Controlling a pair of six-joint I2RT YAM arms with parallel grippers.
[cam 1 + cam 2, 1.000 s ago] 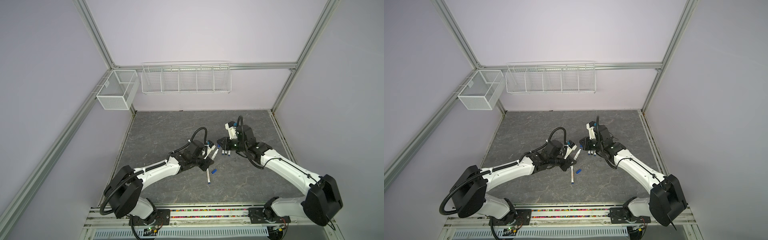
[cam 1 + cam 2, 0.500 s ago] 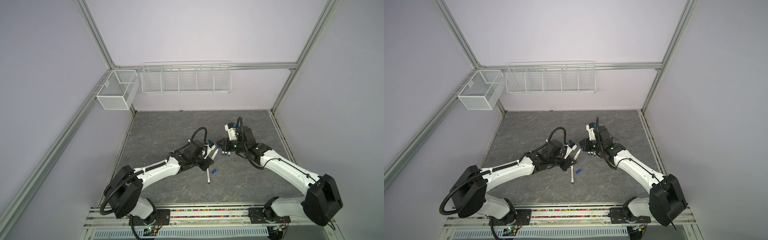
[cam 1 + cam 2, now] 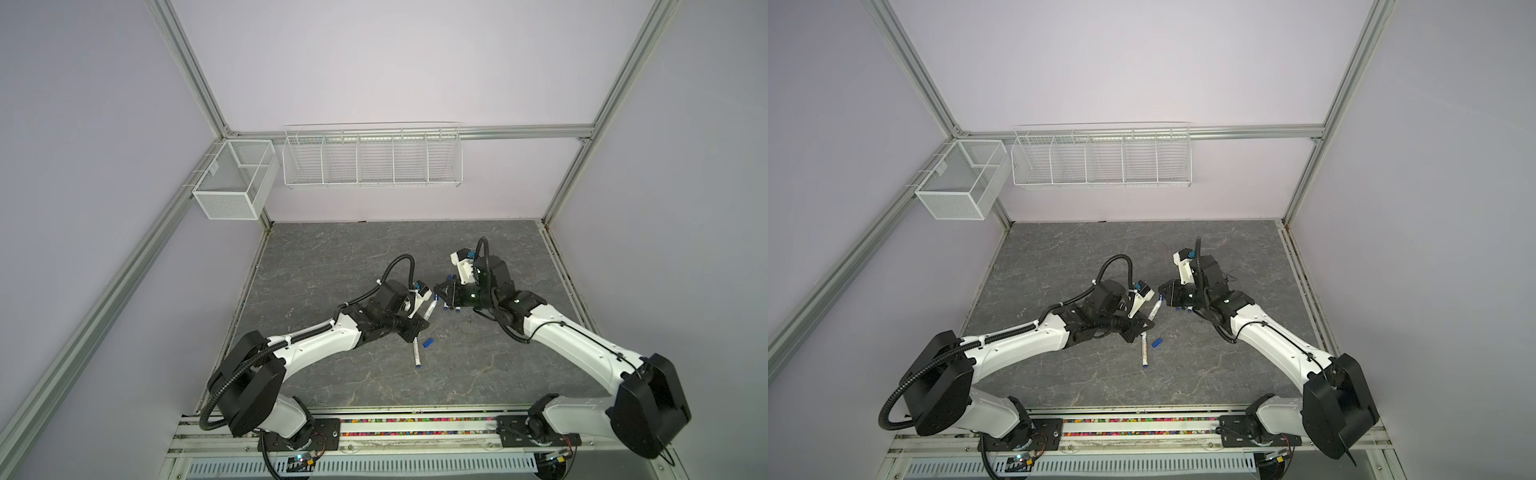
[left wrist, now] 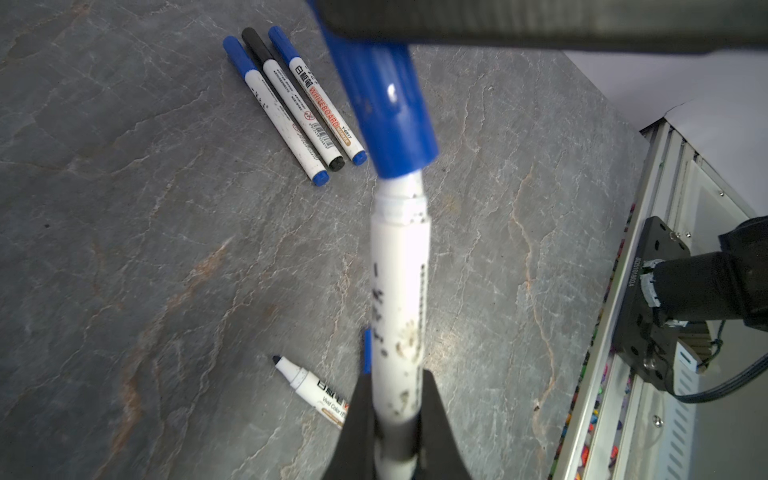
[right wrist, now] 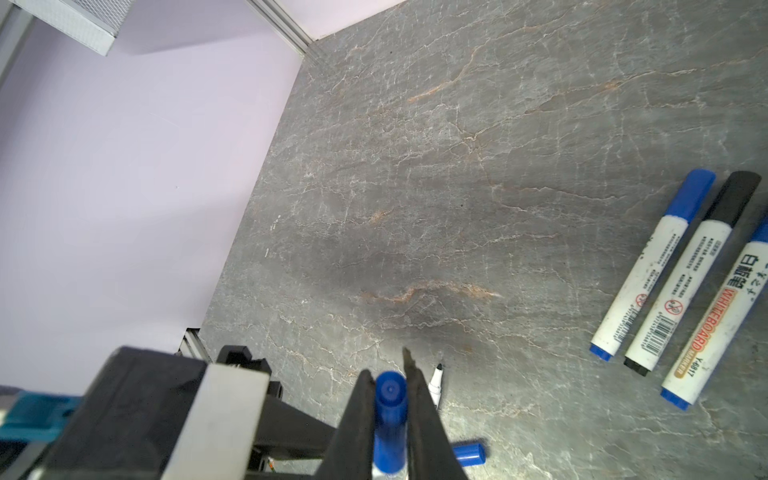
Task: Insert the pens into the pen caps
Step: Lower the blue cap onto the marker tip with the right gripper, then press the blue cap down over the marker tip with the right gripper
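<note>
White and ink-smudged, with black lettering down its barrel, the pen (image 4: pixel 399 291) we see is pinched at its rear end by the left gripper (image 4: pixel 397 376), clamped tight on the barrel. Its long axis runs straight from that gripper toward the right gripper (image 5: pixel 388 374), which squeezes a blue cap (image 4: pixel 386 108). The pen's tip is hidden in the cap's mouth, its ridged neck uncovered. We find the pair raised over the grey table (image 4: pixel 124 249), mid-scene, near three capped pens (image 4: pixel 291 104) lying side by side.
</note>
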